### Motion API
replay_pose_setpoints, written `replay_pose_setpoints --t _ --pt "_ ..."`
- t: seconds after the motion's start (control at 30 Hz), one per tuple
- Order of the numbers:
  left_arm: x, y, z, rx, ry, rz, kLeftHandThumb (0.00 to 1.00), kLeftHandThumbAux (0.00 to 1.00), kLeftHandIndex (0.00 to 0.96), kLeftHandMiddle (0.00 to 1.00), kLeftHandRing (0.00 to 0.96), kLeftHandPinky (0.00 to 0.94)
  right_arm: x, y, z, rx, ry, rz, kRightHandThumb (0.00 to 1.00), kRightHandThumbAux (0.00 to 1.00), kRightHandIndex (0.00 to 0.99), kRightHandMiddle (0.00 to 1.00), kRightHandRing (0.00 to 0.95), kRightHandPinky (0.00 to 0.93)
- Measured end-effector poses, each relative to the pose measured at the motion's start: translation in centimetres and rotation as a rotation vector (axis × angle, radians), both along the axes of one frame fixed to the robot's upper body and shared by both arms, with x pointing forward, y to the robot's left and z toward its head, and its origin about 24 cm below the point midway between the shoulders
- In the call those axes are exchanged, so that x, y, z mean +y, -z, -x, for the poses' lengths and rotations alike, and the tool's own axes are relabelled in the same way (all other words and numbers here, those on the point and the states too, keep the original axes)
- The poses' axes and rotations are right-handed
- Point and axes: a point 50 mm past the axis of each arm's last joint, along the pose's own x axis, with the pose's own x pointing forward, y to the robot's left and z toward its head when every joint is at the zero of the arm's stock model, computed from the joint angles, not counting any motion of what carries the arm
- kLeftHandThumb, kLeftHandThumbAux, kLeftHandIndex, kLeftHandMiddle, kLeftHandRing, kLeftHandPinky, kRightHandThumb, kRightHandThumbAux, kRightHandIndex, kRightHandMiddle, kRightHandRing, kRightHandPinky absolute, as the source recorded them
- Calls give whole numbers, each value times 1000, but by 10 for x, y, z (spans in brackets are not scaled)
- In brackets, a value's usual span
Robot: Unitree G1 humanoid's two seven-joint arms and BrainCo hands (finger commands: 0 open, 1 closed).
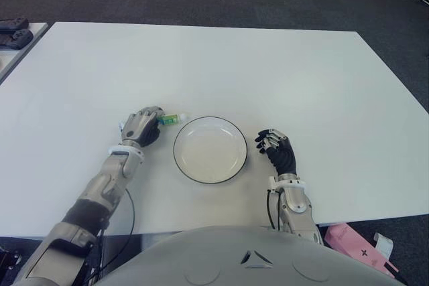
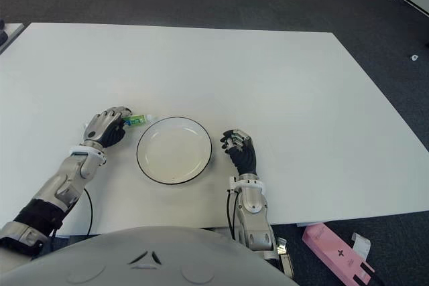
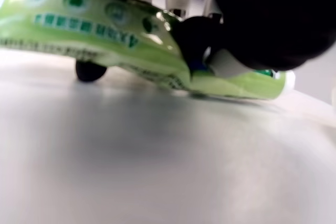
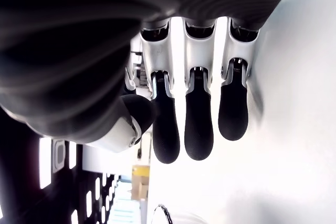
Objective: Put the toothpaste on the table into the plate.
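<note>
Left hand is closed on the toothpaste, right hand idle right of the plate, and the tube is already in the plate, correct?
Not quite: the toothpaste is still on the table, left of the plate, as the left eye view shows. The left hand grips it; the right hand is idle.

Even overhead light washes the broad white matte table [image 1: 281, 72], leaving only faint shadows beneath the round white black-rimmed plate [image 1: 210, 149]. Close by the left hand [image 1: 142, 126], the green plastic toothpaste tube [image 3: 105, 40] blurs softly; backlight silhouettes the right hand [image 4: 189, 119], its black fingertips [image 4: 199, 129] glare-edged.
</note>
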Motion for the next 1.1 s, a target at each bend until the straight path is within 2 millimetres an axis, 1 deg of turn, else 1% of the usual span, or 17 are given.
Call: replay_pose_setpoints --t 0.17,0.3,0.57,0.73,0.97,1.1 --pt "0 2 2 -39 -88 82 854 661 412 553 772 717 -1 0 0 0 -2 0 709 727 431 541 560 564" --pt "-1 3 4 -74 -154 146 854 661 411 552 775 707 -1 0 0 0 -1 -1 709 727 431 540 558 563" --pt "-1 6 9 -139 -251 206 853 661 408 552 797 751 -1 0 0 1 2 -9 710 726 431 537 553 554" --pt "-2 6 12 -191 -305 238 853 662 409 556 816 799 -1 0 0 1 4 -16 709 726 431 535 552 554" --pt "-1 5 15 -260 -374 298 853 662 408 557 826 809 -1 0 -1 1 3 -18 709 726 431 539 554 561" --pt "-4 2 15 -292 -405 327 851 663 404 553 836 833 -1 0 -2 -3 0 -18 709 726 431 545 558 565"
